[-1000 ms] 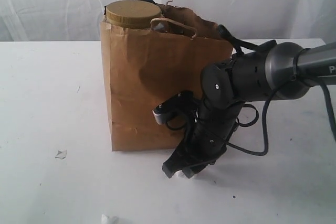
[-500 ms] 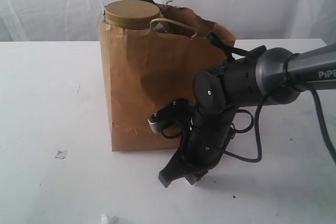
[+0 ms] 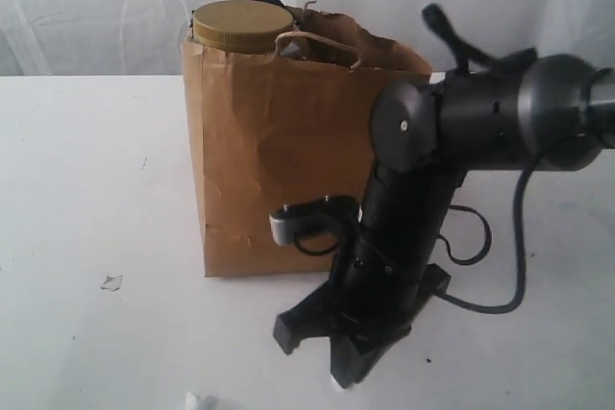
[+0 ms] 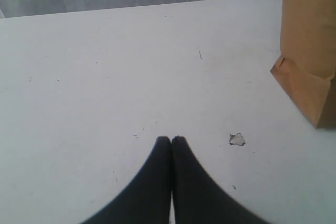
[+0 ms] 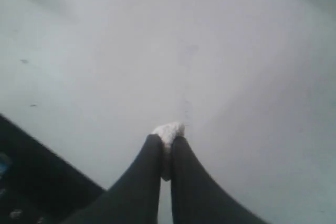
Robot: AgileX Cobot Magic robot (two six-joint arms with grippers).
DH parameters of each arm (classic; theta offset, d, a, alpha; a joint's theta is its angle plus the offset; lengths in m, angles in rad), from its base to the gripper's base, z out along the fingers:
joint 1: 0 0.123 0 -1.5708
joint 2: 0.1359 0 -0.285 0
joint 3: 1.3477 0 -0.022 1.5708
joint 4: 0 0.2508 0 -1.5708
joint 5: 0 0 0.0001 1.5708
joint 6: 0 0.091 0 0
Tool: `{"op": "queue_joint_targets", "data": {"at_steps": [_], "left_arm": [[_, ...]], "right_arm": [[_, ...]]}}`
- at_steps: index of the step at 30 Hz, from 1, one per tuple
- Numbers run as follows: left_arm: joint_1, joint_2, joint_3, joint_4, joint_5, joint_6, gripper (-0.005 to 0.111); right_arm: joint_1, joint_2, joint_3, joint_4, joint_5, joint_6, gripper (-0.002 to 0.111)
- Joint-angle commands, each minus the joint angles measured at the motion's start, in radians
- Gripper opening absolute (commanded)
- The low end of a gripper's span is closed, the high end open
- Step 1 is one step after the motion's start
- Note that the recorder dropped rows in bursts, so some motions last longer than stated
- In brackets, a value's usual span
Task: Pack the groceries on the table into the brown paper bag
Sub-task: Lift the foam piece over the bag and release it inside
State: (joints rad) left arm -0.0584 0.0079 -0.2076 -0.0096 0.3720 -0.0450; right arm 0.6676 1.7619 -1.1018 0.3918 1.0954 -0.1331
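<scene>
Exterior view: one brown paper bag [image 3: 279,160] upright on the surface [image 3: 86,170], one olive-lidded jar [image 3: 244,25] poking out of its top. No groceries seen outside it, so packing looks done. Two white scraps [image 3: 111,282] lie loose.
Left wrist view: left hand [image 4: 171,141] pressed together, empty.
Right wrist view: right hand [image 5: 166,141] pinching one white scrap [image 5: 169,129].

White bench [image 3: 86,170]: we note the bag [image 3: 279,160] standing upright on it, small white scraps [image 3: 111,282] lying near.
</scene>
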Motion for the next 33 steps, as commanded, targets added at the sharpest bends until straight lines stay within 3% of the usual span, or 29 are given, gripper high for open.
{"op": "queue_joint_targets", "data": {"at_steps": [1,9,15,25,29,33], "left_arm": [[-0.007,-0.008,0.002,-0.010,-0.004,-0.002,0.000],[-0.007,-0.008,0.002,-0.010,-0.004,-0.002,0.000],[-0.007,-0.008,0.002,-0.010,-0.004,-0.002,0.000],[-0.007,-0.008,0.002,-0.010,-0.004,-0.002,0.000],[-0.007,-0.008,0.002,-0.010,-0.004,-0.002,0.000],[-0.007,-0.008,0.002,-0.010,-0.004,-0.002,0.000]], "right_arm": [[0.001,-0.126,-0.043,0.162,0.029,-0.032,0.000],[0.001,-0.278,-0.129,0.605,-0.012,-0.277,0.000],[0.001,-0.319,-0.189,0.839,-0.262,-0.554,0.000],[0.001,-0.322,-0.203,0.734,-0.936,-0.965,0.000],[0.001,-0.315,-0.203,0.728,-1.203,-1.012,0.000],[-0.002,-0.271,-0.199,0.728,-1.221,-1.015,0.000]]}}
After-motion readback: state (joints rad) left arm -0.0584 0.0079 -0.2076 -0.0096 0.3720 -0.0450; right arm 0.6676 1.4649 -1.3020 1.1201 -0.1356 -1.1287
